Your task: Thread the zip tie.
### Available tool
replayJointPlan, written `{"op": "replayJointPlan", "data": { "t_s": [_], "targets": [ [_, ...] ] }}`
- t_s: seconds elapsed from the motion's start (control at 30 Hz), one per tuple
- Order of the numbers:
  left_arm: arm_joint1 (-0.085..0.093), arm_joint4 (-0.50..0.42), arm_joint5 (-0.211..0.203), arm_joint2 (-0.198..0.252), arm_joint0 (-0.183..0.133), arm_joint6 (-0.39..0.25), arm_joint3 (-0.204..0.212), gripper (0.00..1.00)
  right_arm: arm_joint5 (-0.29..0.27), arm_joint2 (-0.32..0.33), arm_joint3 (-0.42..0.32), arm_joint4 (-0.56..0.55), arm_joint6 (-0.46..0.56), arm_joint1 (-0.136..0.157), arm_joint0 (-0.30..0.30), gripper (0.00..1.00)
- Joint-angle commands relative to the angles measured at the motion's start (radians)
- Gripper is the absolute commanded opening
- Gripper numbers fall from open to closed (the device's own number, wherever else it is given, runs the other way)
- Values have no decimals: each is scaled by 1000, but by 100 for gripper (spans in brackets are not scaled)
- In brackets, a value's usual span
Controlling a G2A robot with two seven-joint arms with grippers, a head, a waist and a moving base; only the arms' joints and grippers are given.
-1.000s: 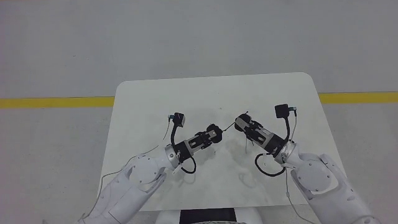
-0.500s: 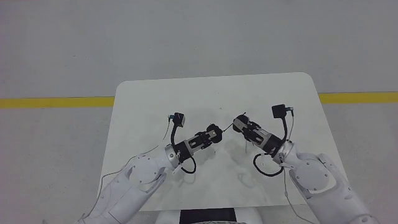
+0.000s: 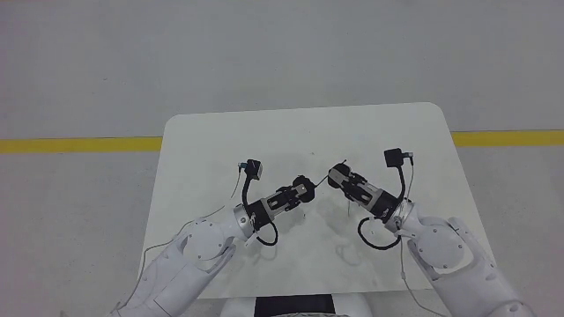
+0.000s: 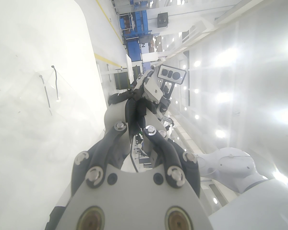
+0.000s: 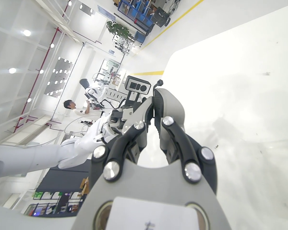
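Observation:
My two grippers meet tip to tip above the middle of the white table (image 3: pixel 264 141). A thin black zip tie (image 3: pixel 319 179) spans the short gap between them. The right gripper (image 3: pixel 333 174) is shut on it. In the right wrist view the zip tie's head (image 5: pixel 159 82) sticks out past the pressed fingertips of the right gripper (image 5: pixel 154 96). The left gripper (image 3: pixel 306 185) is shut on the tie's other end. In the left wrist view the closed pads of the left gripper (image 4: pixel 135 111) hide that end.
A second black zip tie (image 4: pixel 55 83) shows against the table top in the left wrist view, with a paler streak beside it. The rounded far corner of the table (image 3: pixel 432 113) lies beyond the right arm. Bare table surrounds both grippers.
The right gripper has slid a little to the left, toward the left gripper, narrowing the gap. The left arm has kept still.

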Motion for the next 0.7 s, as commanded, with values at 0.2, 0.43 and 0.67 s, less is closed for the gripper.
{"op": "replayJointPlan", "data": {
  "t_s": [0.2, 0.43, 0.67],
  "targets": [
    [0, 0, 0, 0, 0, 0, 0, 0, -19, -11, 14, 34, -1, -6, 8, 0],
    [0, 0, 0, 0, 0, 0, 0, 0, -14, -24, 32, 49, 5, -11, 14, 0],
    [0, 0, 0, 0, 0, 0, 0, 0, -20, -23, 51, 79, -4, -15, 8, 0]
  ]
}}
